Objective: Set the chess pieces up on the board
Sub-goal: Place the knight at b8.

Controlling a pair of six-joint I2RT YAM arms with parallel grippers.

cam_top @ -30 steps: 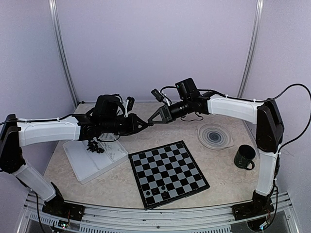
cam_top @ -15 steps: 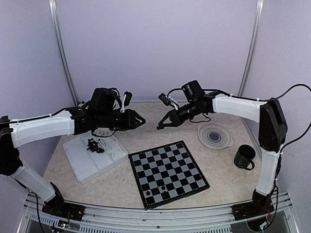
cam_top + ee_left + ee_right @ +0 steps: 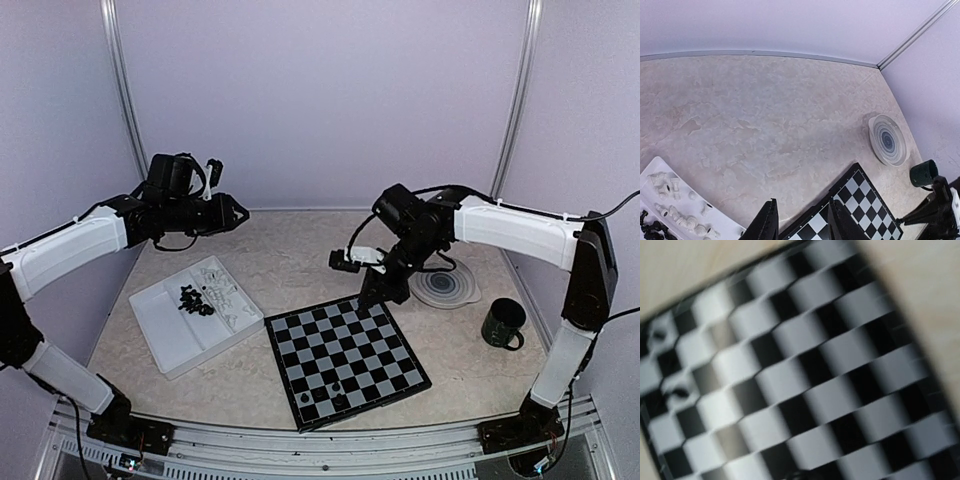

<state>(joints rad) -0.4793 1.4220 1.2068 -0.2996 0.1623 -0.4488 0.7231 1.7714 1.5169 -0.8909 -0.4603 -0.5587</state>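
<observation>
Nearest the arm bases, on the front rows of the board (image 3: 350, 350), two black pieces (image 3: 305, 399) stand near each other. Every other square looks bare, so the setup has barely begun. Left of the board, the white tray (image 3: 178, 340) holds the rest of the chess pieces: a black heap (image 3: 193, 300) with pale ones (image 3: 228, 292) just beside it. On the right of the surface (image 3: 300, 250) sit a dark mug (image 3: 503, 324) and, farther back, a ringed plate (image 3: 445, 282).

Over the board's far edge, the right fingers (image 3: 375, 288) now point downward. A second ago they met the left fingers tip to tip in mid-air behind the board, and then the arms parted. That reads as a handover, with the right arm now bringing a piece down to place. I cannot tell whether these fingers are clenched on anything. The top view is too coarse, and the right wrist view is smeared by motion, showing only chequered squares and two dark specks.

Farthest back, the left fingers (image 3: 765, 225) have withdrawn high toward the back-left. They are released and empty, with surface and board corner visible through the gap. The tray is probably their next stop.
</observation>
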